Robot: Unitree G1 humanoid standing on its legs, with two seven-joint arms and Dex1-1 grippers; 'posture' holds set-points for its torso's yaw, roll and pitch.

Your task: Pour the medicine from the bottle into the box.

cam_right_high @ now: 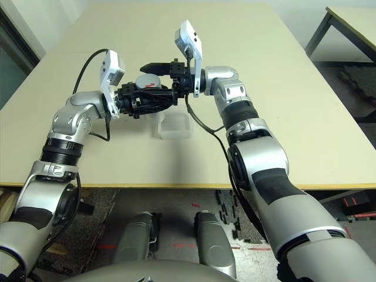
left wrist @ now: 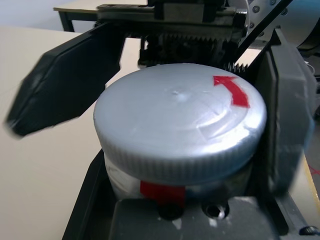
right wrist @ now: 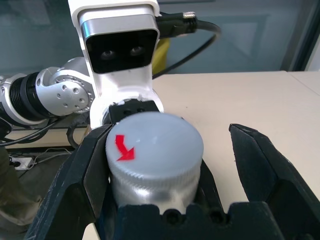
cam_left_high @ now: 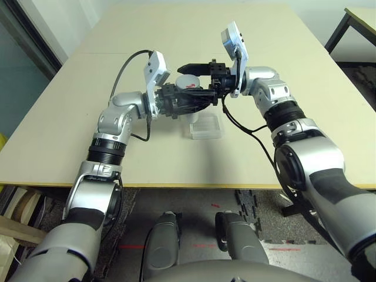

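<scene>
Where the two grippers meet, the capped bottle [right wrist: 155, 185] stands upright.

The left gripper [cam_left_high: 200, 101] is clamped on it; the right gripper's [right wrist: 220, 165] fingers are apart around its grey cap [left wrist: 175, 115]. Near it, the clear box [cam_left_high: 205, 127] sits on the table [cam_left_high: 76, 147]; I can't tell its contents.

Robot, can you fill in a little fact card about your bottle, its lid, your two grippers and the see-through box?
Bottle: upright, held above the table
Lid: grey and round, still on the bottle
Mark on lid: red curved arrow
Left gripper: shut on the bottle
Right gripper: open, a finger on each side of the lid, one with a clear gap
Box: clear, shallow, on the table, nearer the robot than the grippers
Pouring: not yet, the lid is on
</scene>
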